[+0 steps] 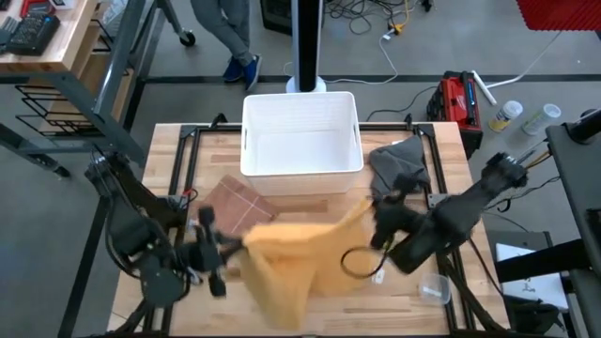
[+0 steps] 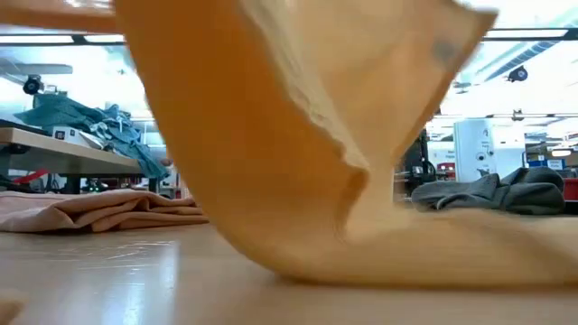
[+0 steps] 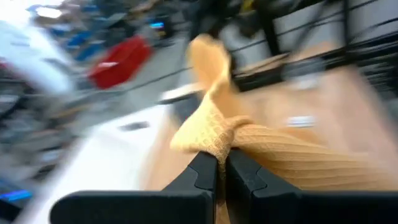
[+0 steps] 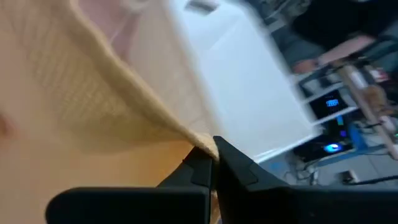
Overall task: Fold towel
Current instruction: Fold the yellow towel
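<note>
The yellow towel [image 1: 296,258] is held up between both grippers over the table's near middle, and its lower part [image 2: 379,262] rests on the wood. At the towel's left end my left gripper [image 1: 237,247] is shut on it. At the far right corner my right gripper [image 1: 374,214] is shut on it too. In the low view the hanging towel fills most of the picture and hides both grippers. My left gripper pinches a bunched corner [image 3: 211,146] of the towel between its two fingers, coming level from the table's left. The cloth runs away from the fingers toward the other arm; its layers cannot be counted. My right gripper pinches the towel's edge at a corner [image 4: 200,143] between its two fingers, coming from the table's right. The cloth spreads away from the fingers and sags down toward the table.
A white basket [image 1: 300,136] stands at the far middle. A folded pinkish cloth [image 1: 239,200] lies left of the towel, a grey cloth [image 1: 399,164] at the far right. A clear cup [image 1: 434,289] and a cable loop [image 1: 357,265] sit near my right arm.
</note>
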{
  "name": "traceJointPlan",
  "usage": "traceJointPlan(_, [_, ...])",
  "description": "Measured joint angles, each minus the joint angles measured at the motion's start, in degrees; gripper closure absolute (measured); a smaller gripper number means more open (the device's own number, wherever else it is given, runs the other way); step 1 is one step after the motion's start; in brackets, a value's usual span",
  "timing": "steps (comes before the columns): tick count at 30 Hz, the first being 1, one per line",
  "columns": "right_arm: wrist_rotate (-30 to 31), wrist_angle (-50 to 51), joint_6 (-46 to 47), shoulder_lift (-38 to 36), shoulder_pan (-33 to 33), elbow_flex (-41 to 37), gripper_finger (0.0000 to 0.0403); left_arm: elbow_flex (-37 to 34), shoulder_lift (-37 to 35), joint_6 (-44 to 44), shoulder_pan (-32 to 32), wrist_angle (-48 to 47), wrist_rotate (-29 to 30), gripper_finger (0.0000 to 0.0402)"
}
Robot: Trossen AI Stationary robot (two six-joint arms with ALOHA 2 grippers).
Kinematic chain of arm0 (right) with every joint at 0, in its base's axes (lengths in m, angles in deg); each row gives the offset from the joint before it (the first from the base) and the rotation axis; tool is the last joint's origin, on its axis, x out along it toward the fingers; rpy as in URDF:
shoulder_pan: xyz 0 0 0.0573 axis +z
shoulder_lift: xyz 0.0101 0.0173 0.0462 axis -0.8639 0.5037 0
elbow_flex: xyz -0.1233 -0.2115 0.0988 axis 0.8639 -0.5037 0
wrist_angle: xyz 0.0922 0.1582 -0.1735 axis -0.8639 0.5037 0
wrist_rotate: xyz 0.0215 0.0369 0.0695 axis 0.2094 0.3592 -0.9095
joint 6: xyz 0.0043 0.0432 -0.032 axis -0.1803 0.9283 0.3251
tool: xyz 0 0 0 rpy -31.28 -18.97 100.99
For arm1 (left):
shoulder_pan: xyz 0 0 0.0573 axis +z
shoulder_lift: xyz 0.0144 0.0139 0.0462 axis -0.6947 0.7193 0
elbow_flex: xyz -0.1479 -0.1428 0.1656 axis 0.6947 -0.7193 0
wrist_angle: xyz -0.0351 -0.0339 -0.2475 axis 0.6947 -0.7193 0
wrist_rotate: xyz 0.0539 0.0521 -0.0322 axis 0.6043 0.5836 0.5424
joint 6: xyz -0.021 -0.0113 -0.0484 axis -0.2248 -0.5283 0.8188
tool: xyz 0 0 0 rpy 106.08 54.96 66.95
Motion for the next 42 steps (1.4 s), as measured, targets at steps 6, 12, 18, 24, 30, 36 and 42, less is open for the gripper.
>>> traceJointPlan(6, [5.0, 6.3, -4.1, -5.9, 0.0, 11.4, 0.0402, 14.2, -0.1, 0.2, 3.7, -24.5, 3.0, 0.0398])
traceJointPlan(12, [2.9, 6.1, -8.9, -8.1, 0.1, 20.9, 0.0403, 24.2, -0.1, 4.6, 6.7, -34.8, -4.3, 0.0397])
traceJointPlan(18, [-12.5, 6.4, -4.6, -6.9, 3.3, 22.5, 0.0403, 24.5, 0.0, 26.0, 7.3, -34.7, -27.3, 0.0389])
traceJointPlan(24, [-21.1, 6.5, 4.4, -2.8, 10.0, 17.5, 0.0403, 12.3, 1.8, 40.7, 4.7, -34.1, -37.0, 0.0373])
traceJointPlan(30, [-24.2, 6.0, 17.6, 1.7, 16.6, 11.1, 0.0403, -5.1, 2.9, 44.4, 4.1, -20.5, -46.3, 0.0354])
traceJointPlan(36, [-29.9, 4.1, 27.2, 6.6, 22.1, 7.2, 0.0403, -20.4, 2.9, 49.2, 3.0, 5.9, -50.1, 0.0353])
traceJointPlan(42, [-31.0, -1.4, 29.1, 10.3, 25.1, 6.1, 0.0403, -33.7, 3.7, 49.2, 1.8, 36.0, -48.6, 0.0364])
